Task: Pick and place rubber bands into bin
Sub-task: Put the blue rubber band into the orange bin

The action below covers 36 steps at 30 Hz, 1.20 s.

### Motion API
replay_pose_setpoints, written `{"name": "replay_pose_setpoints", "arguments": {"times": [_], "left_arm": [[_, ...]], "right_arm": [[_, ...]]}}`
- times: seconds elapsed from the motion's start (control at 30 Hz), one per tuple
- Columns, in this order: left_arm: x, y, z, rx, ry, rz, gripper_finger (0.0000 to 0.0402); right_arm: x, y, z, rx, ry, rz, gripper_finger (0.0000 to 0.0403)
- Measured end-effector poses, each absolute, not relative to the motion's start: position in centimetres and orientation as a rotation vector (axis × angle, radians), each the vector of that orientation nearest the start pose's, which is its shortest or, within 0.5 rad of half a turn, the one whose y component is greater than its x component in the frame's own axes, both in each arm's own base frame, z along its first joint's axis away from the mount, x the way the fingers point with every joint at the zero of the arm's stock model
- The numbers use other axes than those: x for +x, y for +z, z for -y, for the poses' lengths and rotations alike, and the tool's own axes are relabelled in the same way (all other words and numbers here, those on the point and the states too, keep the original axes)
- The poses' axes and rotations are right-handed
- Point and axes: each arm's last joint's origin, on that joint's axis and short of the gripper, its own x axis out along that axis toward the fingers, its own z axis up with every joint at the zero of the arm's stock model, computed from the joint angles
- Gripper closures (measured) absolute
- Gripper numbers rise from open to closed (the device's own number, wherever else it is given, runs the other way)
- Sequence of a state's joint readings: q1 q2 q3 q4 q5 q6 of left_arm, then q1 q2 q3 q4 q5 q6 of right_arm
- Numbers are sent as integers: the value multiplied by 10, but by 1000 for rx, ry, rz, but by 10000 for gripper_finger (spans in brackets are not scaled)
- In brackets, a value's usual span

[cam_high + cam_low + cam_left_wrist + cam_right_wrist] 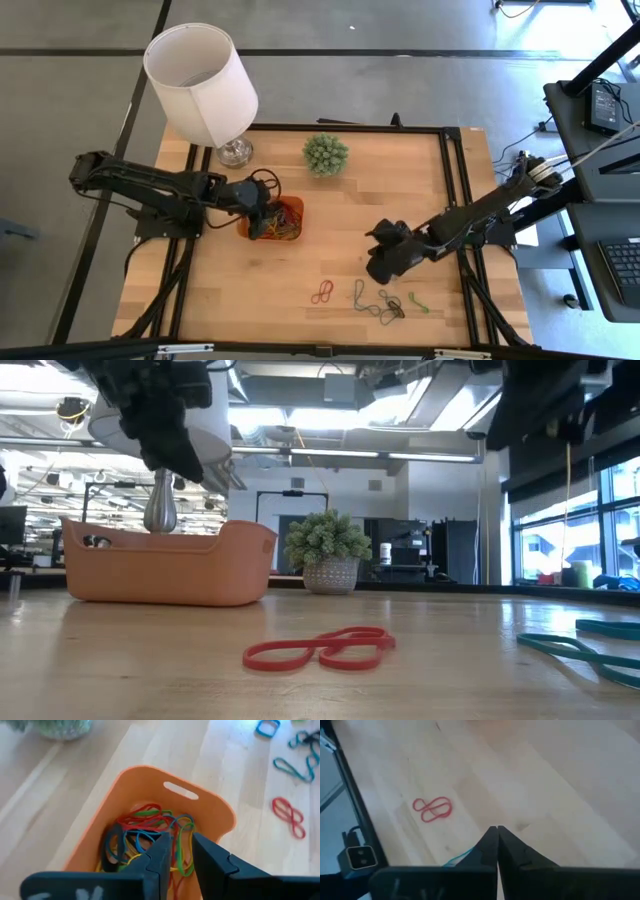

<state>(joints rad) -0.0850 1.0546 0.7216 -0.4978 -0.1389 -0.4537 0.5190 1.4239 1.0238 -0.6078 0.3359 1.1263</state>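
The orange bin (297, 212) (170, 568) stands left of the table's middle and holds a tangle of red, green, yellow and blue rubber bands (150, 822). My left gripper (264, 212) (182, 846) hovers nearly shut above that tangle, inside the bin's outline. More rubber bands lie flat near the table's near edge: a red one (322, 292) (320, 648) (432, 810), and teal and green ones (385, 302) (580, 645). My right gripper (385, 264) (495, 829) is shut above bare wood, to the right of the red band and on the far side of the teal ones.
A white lamp (200, 80) stands at the far left corner, its chrome foot (160, 510) behind the bin. A small potted plant (326, 153) (328, 550) sits at the far edge's middle. Bare wood lies between the bin and the loose bands.
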Motion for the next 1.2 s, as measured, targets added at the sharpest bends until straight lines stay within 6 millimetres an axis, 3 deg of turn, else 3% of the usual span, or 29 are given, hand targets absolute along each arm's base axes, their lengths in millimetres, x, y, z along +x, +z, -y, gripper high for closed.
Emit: {"name": "replay_pose_setpoints", "arguments": {"times": [0.23,0.53,0.77,1.2], "left_arm": [[189,255,23,-155,182,-701,358],[151,270,32,-62,81,-550,398],[140,275,35,-40,24,-521,400],[136,269,35,-37,-21,-604,400]], "right_arm": [[284,246,-169,685,-409,-1030,402],[327,207,-205,823,-658,-1277,400],[336,174,-208,911,-858,-1290,367],[345,137,-200,910,-1020,-1315,306]]}}
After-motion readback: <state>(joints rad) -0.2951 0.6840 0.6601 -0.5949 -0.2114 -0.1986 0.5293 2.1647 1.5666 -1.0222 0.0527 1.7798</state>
